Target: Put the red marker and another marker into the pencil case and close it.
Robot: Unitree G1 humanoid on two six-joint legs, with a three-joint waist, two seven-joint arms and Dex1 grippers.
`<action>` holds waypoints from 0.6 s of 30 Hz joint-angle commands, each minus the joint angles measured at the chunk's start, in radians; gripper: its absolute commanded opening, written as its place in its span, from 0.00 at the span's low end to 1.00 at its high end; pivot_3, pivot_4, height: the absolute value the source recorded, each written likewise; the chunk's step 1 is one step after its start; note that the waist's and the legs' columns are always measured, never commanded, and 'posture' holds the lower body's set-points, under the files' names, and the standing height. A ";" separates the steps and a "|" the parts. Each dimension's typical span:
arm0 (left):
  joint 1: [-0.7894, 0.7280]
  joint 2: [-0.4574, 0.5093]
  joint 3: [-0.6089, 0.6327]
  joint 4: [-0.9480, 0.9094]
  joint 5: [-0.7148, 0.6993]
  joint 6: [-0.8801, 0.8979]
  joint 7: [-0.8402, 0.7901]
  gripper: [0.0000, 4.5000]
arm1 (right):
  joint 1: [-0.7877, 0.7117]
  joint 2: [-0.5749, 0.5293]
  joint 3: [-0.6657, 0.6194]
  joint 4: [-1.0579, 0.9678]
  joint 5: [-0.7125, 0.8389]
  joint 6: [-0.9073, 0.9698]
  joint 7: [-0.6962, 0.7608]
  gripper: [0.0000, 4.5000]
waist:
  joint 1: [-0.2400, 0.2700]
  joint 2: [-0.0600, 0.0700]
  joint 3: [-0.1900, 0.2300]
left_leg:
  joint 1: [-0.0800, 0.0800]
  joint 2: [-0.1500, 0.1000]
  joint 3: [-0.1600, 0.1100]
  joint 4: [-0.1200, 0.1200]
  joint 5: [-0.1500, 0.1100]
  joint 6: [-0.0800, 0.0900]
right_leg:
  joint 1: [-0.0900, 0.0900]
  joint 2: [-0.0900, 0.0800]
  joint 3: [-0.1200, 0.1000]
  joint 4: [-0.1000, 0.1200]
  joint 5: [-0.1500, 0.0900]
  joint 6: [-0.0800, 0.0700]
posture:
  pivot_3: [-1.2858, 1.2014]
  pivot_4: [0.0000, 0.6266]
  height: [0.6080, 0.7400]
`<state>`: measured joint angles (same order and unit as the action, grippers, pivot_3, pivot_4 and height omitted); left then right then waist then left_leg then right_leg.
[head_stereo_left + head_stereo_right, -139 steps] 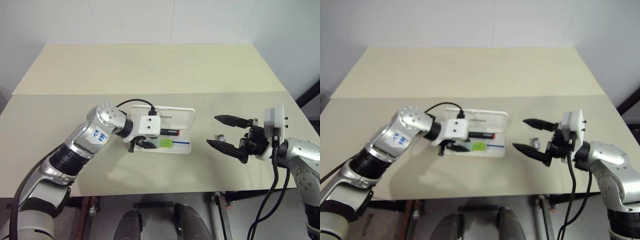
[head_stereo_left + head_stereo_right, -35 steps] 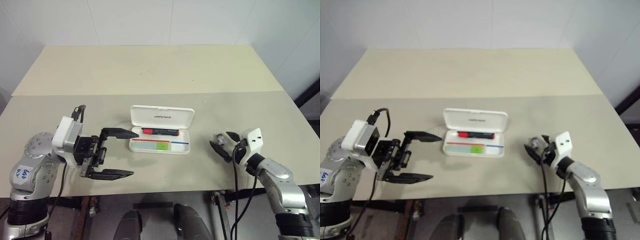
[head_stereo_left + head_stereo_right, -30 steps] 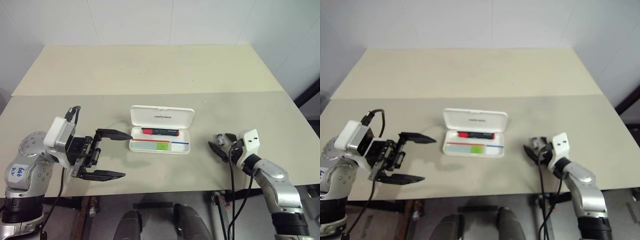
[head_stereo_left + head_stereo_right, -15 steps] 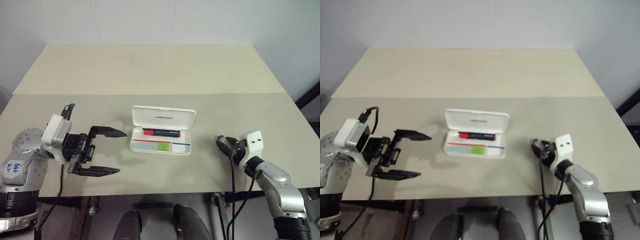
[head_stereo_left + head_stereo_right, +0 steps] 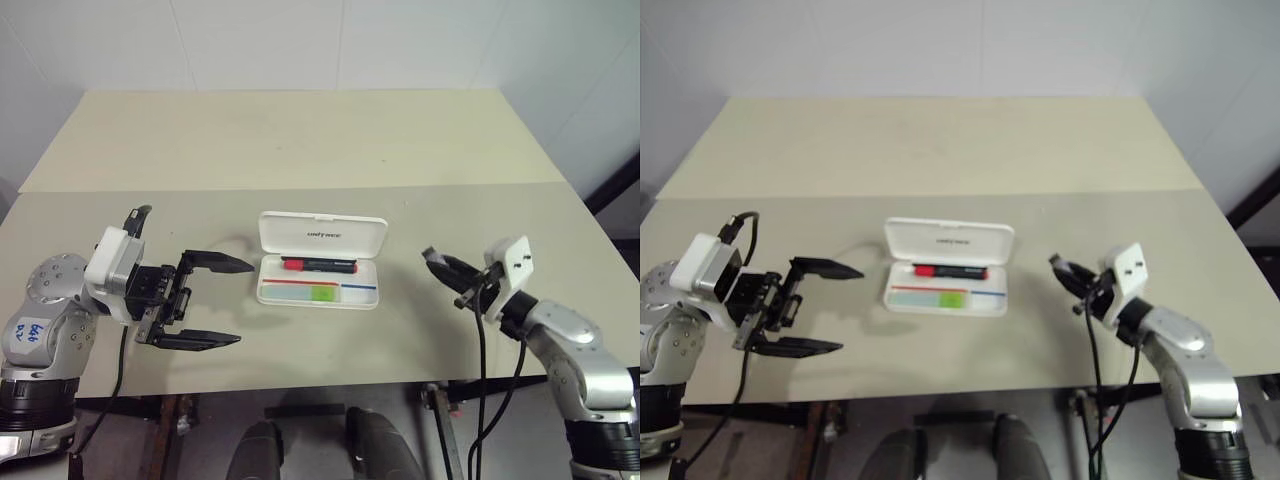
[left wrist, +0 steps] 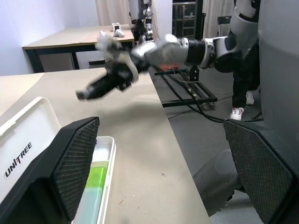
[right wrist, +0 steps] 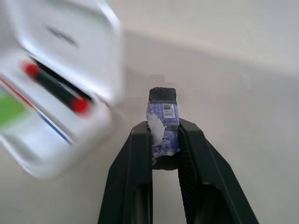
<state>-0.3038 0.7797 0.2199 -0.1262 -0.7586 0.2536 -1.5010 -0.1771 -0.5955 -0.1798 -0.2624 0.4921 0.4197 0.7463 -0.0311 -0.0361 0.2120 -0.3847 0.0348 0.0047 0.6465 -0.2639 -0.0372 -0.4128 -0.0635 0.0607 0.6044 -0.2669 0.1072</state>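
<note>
**Right jaws pinch a small wrapped block; left jaws spread**

The right jaws (image 5: 445, 268) pinch a small dark block with a blue-and-white label (image 7: 162, 122), held above the bench (image 5: 300, 140) right of the pencil case (image 5: 322, 259). The left jaws (image 5: 215, 301) hang wide open to its left. The case lies open — the red marker (image 5: 318, 265) and a flat green piece (image 5: 322, 292) inside. The lid looks light, stiff and smooth; swinging its far edge up and over toward the front should close it.
</note>
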 commanded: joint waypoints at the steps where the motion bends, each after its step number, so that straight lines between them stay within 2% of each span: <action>1: -0.011 0.010 0.007 0.040 0.010 -0.048 -0.071 1.00 | -0.043 -0.034 0.032 -0.080 0.052 0.032 0.068 0.08 | 0.001 0.000 0.000 | 0.000 0.000 0.000 0.000 0.000 0.000 | 0.000 0.000 0.000 0.000 0.000 0.000 | 0.52 0.24 1.00; 8: -0.004 0.039 -0.024 0.141 0.077 -0.143 -0.109 1.00 | -0.191 -0.056 0.192 -0.077 0.016 0.040 0.185 0.08 | 0.000 0.000 0.000 | -0.001 0.000 0.001 0.000 0.000 0.000 | -0.002 0.000 0.000 -0.001 0.000 0.000 | 0.52 0.24 1.00; 18: 0.035 0.065 0.011 0.175 0.049 -0.200 -0.109 1.00 | -0.322 -0.072 0.350 0.046 -0.130 -0.031 0.298 0.08 | 0.002 0.000 0.000 | -0.002 0.001 0.001 0.000 -0.004 0.001 | -0.003 -0.002 -0.001 -0.001 0.000 0.000 | 0.52 0.24 1.00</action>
<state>-0.2734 0.8308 0.1989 0.0500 -0.6842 0.0731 -1.5021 -0.4808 -0.6593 0.1681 -0.2128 0.3760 0.4166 1.0288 -0.0295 -0.0361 0.2120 -0.3877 0.0353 0.0063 0.6461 -0.2684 -0.0367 -0.4164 -0.0651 0.0595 0.6038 -0.2667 0.1072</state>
